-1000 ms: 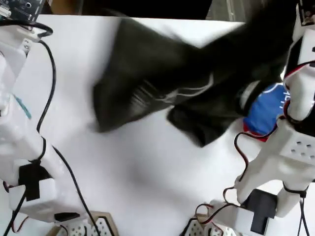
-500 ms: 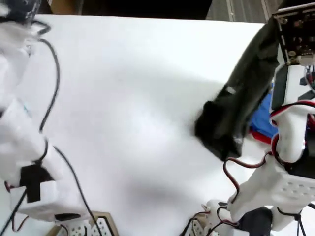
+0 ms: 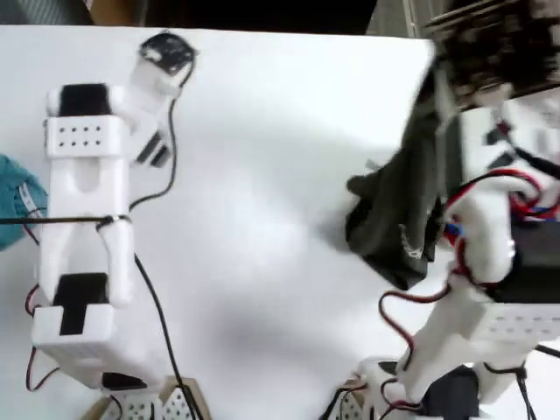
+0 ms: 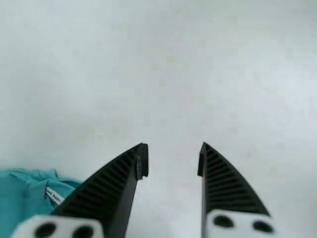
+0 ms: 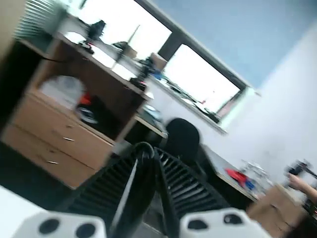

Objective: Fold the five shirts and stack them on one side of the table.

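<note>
A black shirt (image 3: 398,214) hangs bunched above the right side of the white table (image 3: 262,262). My right gripper (image 3: 433,92) is raised high and shut on the shirt's top edge. In the right wrist view the right gripper (image 5: 148,148) points up at the room, fingers nearly together. My left gripper (image 4: 171,151) is open over bare table with nothing between its fingers. In the high view the left gripper (image 3: 164,52) is near the table's back edge. A teal shirt (image 3: 13,206) lies crumpled at the left edge, and the left wrist view catches the teal shirt (image 4: 25,186) beside one finger.
A sliver of blue and red cloth (image 3: 451,233) peeks from behind the right arm (image 3: 481,262). The left arm (image 3: 83,201) stretches along the left side with a black cable (image 3: 149,289) trailing beside it. The arm bases stand at the front edge.
The right arm has lifted the black shirt off the table's middle and drawn it up and to the right. The left arm swung inward from the left edge, uncovering the teal shirt.
</note>
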